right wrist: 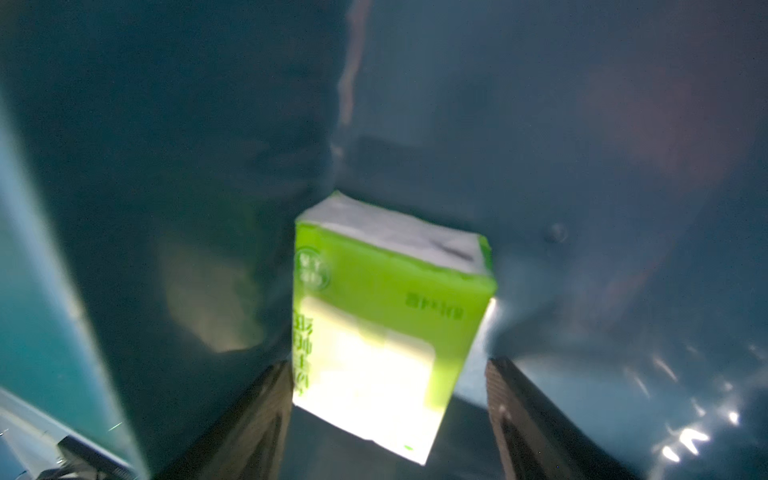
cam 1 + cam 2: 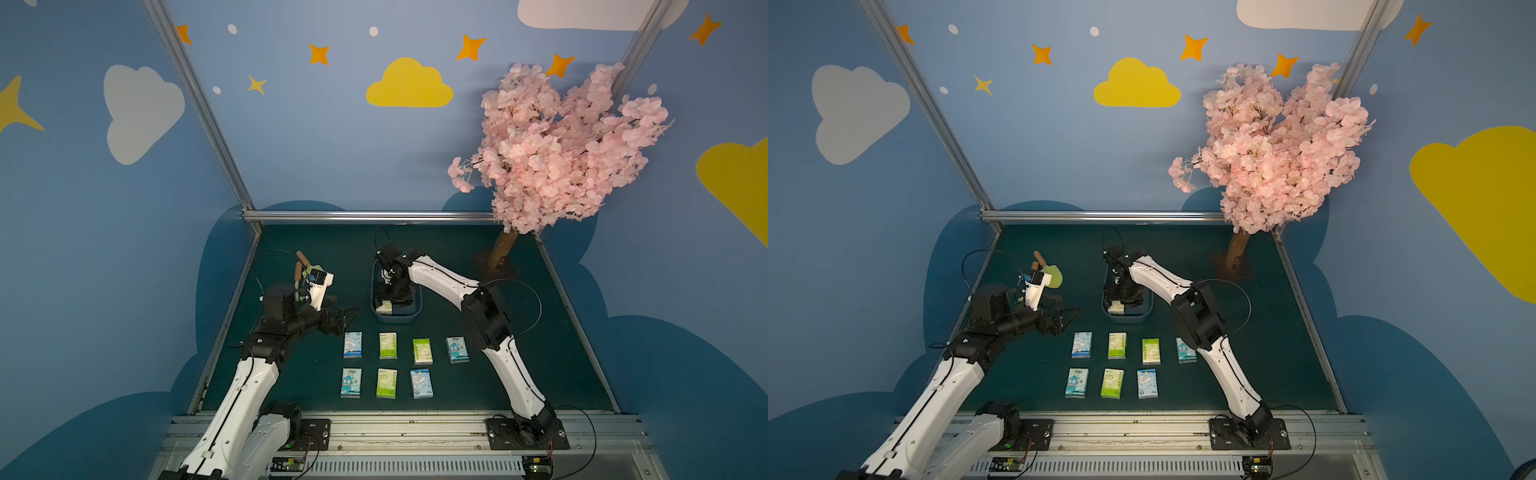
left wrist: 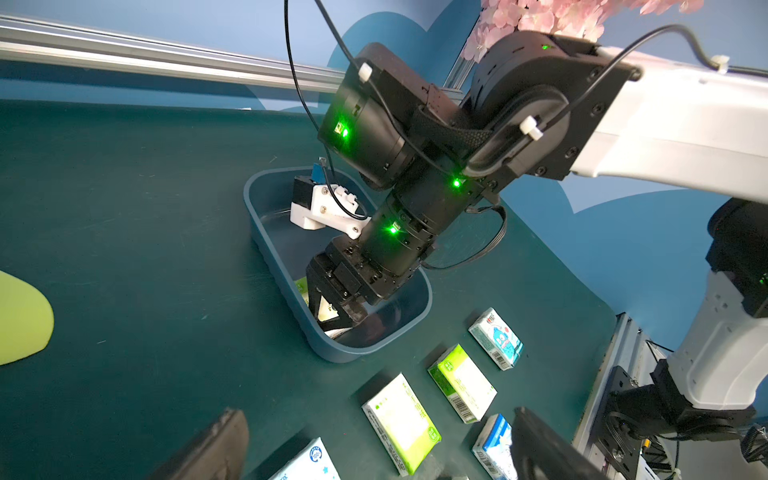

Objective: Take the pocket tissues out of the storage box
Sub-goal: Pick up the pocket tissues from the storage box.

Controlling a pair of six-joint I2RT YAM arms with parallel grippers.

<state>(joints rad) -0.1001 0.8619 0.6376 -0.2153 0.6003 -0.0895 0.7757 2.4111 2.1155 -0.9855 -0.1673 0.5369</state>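
Pocket tissues lie in two rows on the green surface, seven packs already out of the storage box. Four are in the far row, blue, green, green, blue from left to right, and three in the near row, blue, green, blue. An eighth, the last green pack, sits inside the box in its near-left corner. The right hand reaches down into the box with its fingers apart on either side of that pack. One finger lies close against the pack's edge while a gap shows at the other, so nothing is clamped. The left hand hovers above the surface just left of the box and beyond the far-left blue pack, fingers spread wide and holding nothing. A pink blossom tree stands at the far right corner of the surface.
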